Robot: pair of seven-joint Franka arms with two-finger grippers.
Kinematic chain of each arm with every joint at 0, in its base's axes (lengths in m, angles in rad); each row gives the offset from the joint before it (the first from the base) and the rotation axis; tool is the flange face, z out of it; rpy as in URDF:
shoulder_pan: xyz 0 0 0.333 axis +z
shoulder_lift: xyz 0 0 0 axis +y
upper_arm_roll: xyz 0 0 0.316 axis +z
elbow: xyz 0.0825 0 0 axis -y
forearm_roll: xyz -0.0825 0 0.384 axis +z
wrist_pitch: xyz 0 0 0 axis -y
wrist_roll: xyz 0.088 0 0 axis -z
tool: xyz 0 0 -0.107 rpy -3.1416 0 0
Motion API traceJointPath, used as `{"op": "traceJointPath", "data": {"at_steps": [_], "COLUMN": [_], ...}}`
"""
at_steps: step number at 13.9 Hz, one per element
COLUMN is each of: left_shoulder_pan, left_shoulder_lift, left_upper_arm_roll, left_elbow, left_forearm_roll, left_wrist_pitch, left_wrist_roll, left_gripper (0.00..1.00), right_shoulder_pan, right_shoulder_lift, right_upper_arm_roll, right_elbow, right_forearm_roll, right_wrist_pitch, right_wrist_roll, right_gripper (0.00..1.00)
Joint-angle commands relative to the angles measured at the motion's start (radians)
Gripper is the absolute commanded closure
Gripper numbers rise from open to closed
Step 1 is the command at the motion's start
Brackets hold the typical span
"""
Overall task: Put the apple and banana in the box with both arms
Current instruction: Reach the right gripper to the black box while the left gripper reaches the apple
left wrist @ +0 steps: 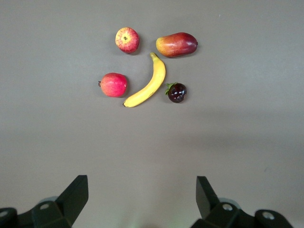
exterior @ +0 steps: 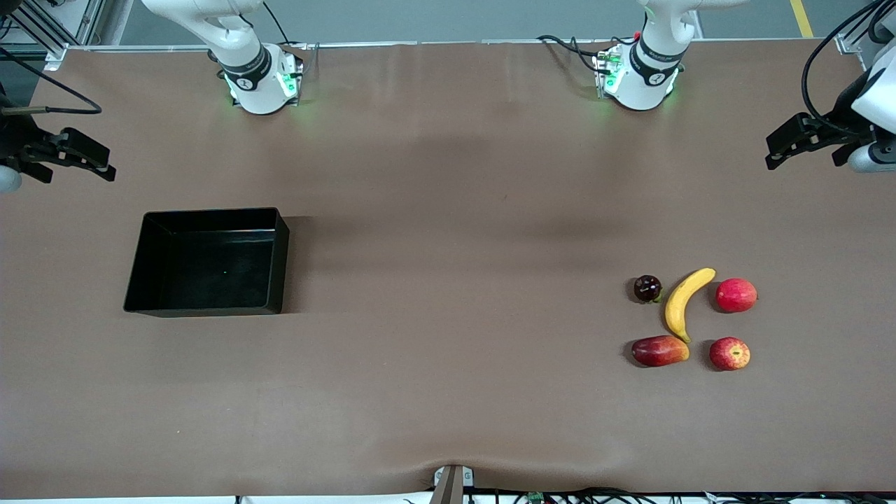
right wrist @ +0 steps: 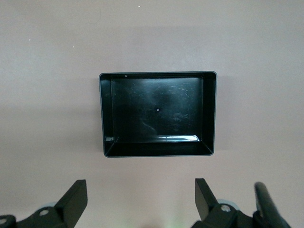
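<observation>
- Nothing is done yet: the box (exterior: 207, 262) sits empty on the desk (exterior: 448, 210) toward the right arm's end, and both fruits lie well apart from it toward the left arm's end.
- The left gripper (left wrist: 142, 202) hangs high at its own end of the desk, fingers (left wrist: 76, 192) spread wide and holding nothing; the banana (left wrist: 148, 81) and apple (left wrist: 127, 40) lie well clear of the fingertips, untouched.
- The right gripper (right wrist: 141, 202) hovers at its end, fingers (right wrist: 76, 194) wide apart and empty, the box well clear of them.
- The apple touches nothing; the banana lies among a pink-red fruit (exterior: 736, 295), a mango (exterior: 659, 351) and a dark fruit (exterior: 647, 288) (none wanted).
- Left to do, I judge: both picks, both carries, both drops.
</observation>
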Motion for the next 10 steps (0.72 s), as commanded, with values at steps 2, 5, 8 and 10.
{"op": "traceJointPath", "data": {"at_steps": [2,5,8,10], "left_shoulder_pan": [0.004,0.024,0.031,0.065], "left_shoulder_lift": [0.014,0.043,0.089,0.148], "left_upper_arm_roll": [-0.002,-0.002,-0.004,-0.004], "left_elbow": [0.023,0.026,0.024,0.012], "left_forearm_roll": [0.017,0.017,0.019,0.022], "left_wrist_pitch": [-0.011,0.000,0.075,0.144], "left_wrist_roll": [-0.011,0.006,0.006,0.006], "left_gripper": [0.00,0.00,0.00,0.00], "right_shoulder_pan": [-0.009,-0.011,-0.011,-0.012], "right_shoulder_lift": [0.000,0.000,0.000,0.002], "right_upper_arm_roll": [0.006,0.006,0.006,0.005], "right_elbow": [0.003,0.003,0.003,0.005], "right_forearm_roll": [0.007,0.007,0.007,0.005], "right_wrist_pitch": [-0.004,-0.005,-0.005,-0.004], "right_wrist_roll": [0.010,0.010,0.010,0.010], "right_gripper": [0.00,0.00,0.00,0.00]}}
